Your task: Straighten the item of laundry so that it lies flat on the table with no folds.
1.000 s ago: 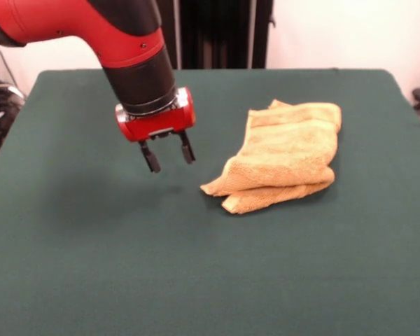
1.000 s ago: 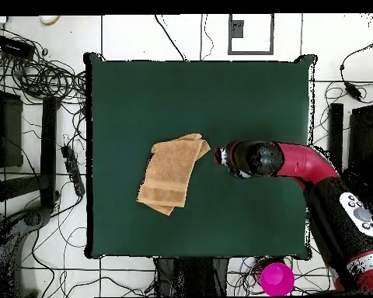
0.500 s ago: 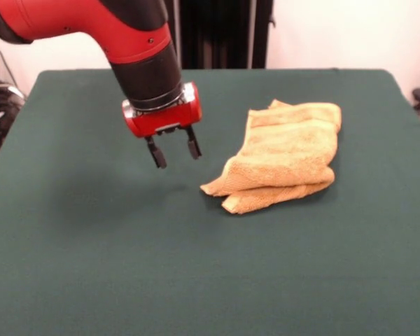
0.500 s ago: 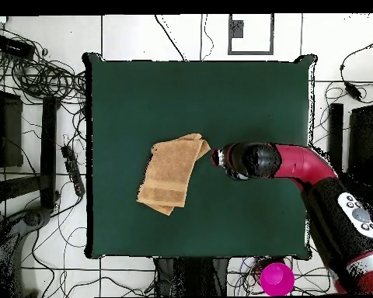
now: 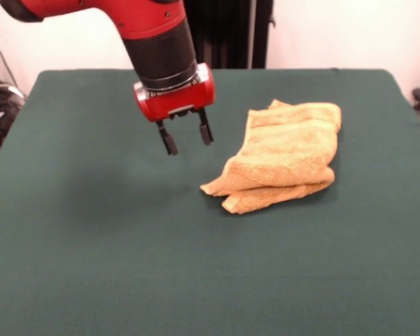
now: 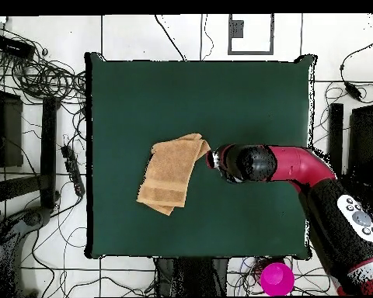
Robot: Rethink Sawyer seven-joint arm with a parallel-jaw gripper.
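From the front, the gripper (image 5: 186, 138) hangs above the table (image 5: 91, 231) with its jaws apart and empty; the folded towel (image 5: 287, 155) lies beside them, clear of both fingers. From overhead, the gripper (image 6: 210, 159) sits just beside the towel's (image 6: 170, 174) corner.

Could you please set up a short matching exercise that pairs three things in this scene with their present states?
Things:
1. orange-tan terry towel
2. red and black gripper
3. dark green cloth-covered table

States:
A. open, hanging above the cloth beside the towel
B. folded over itself in layers
C. lying under everything else

Pairs: 1-B, 2-A, 3-C
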